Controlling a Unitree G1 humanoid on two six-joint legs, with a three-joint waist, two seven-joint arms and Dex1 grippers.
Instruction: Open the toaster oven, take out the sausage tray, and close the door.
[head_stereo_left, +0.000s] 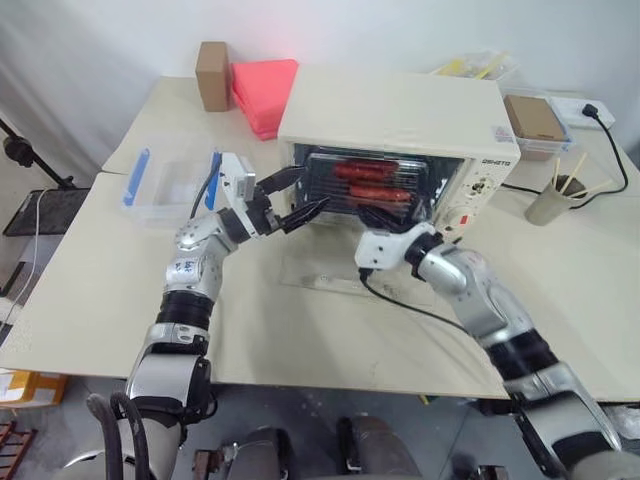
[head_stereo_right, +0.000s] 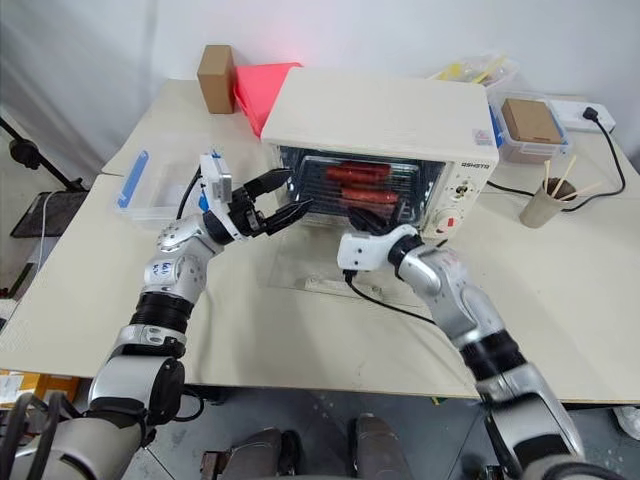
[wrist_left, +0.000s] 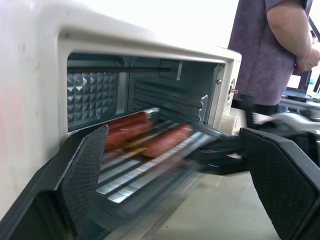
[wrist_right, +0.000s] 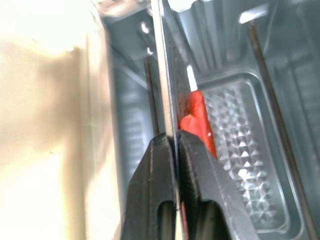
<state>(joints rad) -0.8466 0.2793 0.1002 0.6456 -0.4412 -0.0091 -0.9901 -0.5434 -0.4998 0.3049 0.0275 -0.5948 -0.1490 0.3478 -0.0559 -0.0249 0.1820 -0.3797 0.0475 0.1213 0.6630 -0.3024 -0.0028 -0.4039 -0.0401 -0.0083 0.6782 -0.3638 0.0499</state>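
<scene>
Right gripper (wrist_right: 175, 150) level at toaster oven (head_stereo_left: 400, 120) mouth, jaws clamped on sausage tray (head_stereo_left: 365, 185) edge; left gripper (head_stereo_left: 295, 197) alongside, jaws apart.

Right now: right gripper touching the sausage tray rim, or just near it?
Touching. The right wrist view shows the right gripper with both black fingers pinched flat on the thin metal edge of the sausage tray, with no gap either side.

toaster oven (head_stereo_left: 400, 115): matt cream painted shell, embossed metal liner
sausage tray (wrist_left: 150, 165): shiny metal, wire rack
sausages (head_stereo_left: 365, 171): glossy red-brown
worktop (head_stereo_left: 120, 300): matt beige
tool pads (wrist_left: 90, 175): black, textured
</scene>
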